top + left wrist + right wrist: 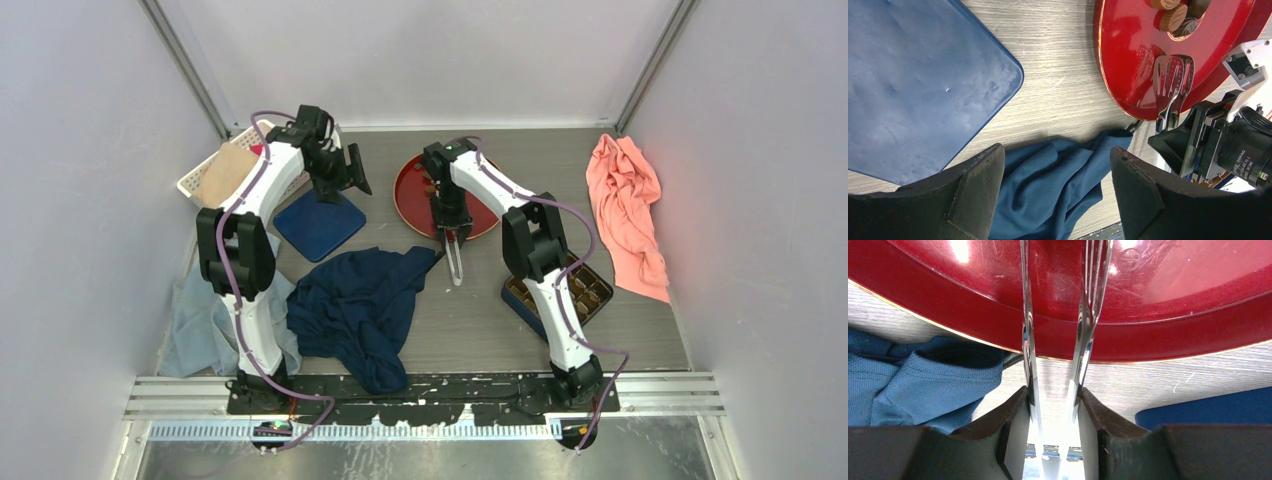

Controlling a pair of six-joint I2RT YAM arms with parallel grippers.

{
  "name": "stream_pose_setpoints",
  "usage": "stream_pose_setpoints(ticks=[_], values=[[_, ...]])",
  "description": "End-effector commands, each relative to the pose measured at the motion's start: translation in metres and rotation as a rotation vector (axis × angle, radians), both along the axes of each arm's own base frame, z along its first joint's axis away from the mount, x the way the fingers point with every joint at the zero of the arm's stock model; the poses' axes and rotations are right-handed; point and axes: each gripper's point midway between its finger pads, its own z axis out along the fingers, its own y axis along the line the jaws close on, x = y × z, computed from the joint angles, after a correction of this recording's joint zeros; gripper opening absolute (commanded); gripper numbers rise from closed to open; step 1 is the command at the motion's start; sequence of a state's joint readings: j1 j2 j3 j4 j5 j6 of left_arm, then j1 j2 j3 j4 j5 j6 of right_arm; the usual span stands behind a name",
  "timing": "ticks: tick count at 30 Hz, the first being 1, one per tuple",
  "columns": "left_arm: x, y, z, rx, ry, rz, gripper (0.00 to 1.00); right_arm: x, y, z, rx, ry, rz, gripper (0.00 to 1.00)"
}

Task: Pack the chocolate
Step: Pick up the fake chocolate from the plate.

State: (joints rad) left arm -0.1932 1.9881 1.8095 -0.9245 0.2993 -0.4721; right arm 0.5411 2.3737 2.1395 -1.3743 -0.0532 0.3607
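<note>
- Two lines of small white print on the black camera barrel (1246, 159) at the right arm's wrist, seen in the left wrist view: too small to read with certainty.
- Dark mark on red tray (1133, 60), part-covered by chocolate (1173, 17): not legible.
- Top and right wrist views: nothing readable.
</note>
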Motion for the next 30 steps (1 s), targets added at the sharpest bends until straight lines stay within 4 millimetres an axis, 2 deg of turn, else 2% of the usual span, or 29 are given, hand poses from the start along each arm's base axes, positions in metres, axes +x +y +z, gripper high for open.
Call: stream_pose_setpoints(ticks=[1, 15, 30], values=[[0.012, 0.001, 0.028, -0.024, -0.087, 0.012, 0.77, 0.001, 0.002, 0.018, 0.016, -0.029, 0.022, 0.38], [0.008, 0.001, 0.027, -0.029, -0.087, 0.004, 0.77, 0.011, -0.008, 0.043, -0.023, -0.125, 0.005, 0.28], [0.006, -0.002, 0.029, -0.041, -0.085, -0.008, 0.77, 0.008, -0.016, 0.058, -0.037, -0.161, -0.017, 0.22]])
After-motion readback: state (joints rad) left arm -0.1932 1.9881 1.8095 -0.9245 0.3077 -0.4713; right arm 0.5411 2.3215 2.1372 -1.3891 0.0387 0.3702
